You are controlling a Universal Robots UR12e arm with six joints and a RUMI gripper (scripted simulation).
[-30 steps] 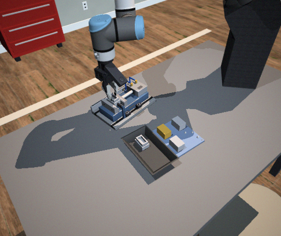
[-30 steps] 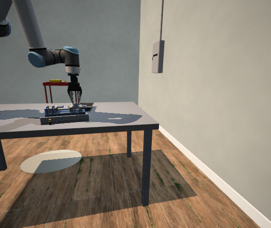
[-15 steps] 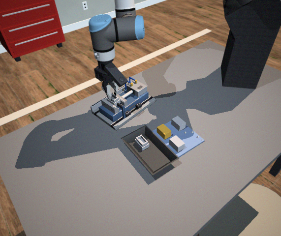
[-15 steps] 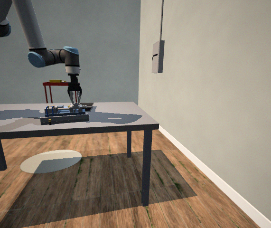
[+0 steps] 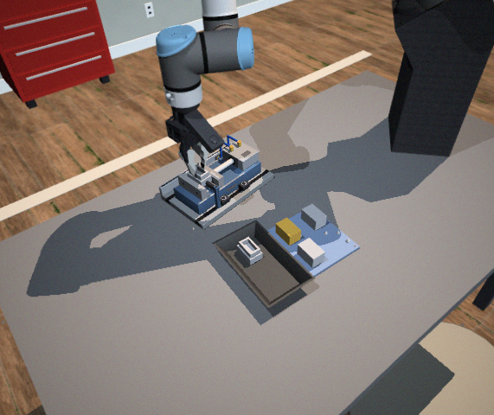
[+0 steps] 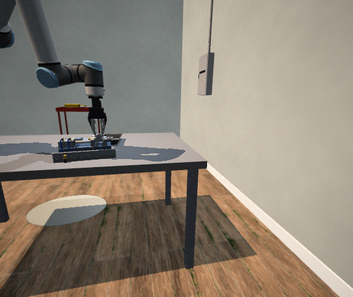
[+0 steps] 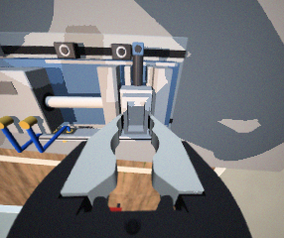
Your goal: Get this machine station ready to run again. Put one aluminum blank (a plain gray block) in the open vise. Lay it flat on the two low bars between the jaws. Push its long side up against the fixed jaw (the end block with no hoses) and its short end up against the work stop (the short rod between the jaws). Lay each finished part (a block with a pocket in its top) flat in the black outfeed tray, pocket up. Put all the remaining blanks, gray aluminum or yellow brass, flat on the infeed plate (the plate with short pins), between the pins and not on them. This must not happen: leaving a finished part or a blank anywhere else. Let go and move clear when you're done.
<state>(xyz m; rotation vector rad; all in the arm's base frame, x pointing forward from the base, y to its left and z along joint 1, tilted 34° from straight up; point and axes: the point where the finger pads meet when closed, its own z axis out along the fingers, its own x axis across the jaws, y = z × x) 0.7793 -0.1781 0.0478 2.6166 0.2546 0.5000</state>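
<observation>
The blue vise (image 5: 217, 178) stands at the table's back left. My gripper (image 5: 200, 171) reaches down between its jaws and is shut on a gray finished part (image 7: 136, 113) with a pocket in its top. The part sits in the vise just in front of the dark work stop rod (image 7: 138, 69). The gripper also shows in the side view (image 6: 97, 134). The black outfeed tray (image 5: 265, 265) holds another finished part (image 5: 250, 251), pocket up. The infeed plate (image 5: 314, 241) carries a yellow brass blank (image 5: 288, 230) and two gray blanks (image 5: 313, 216) (image 5: 311, 251).
The vise's moving jaw with blue hoses (image 7: 23, 134) is to the left in the wrist view. A tall black machine column (image 5: 439, 75) stands at the table's back right. A red tool cabinet (image 5: 45, 44) stands on the floor behind.
</observation>
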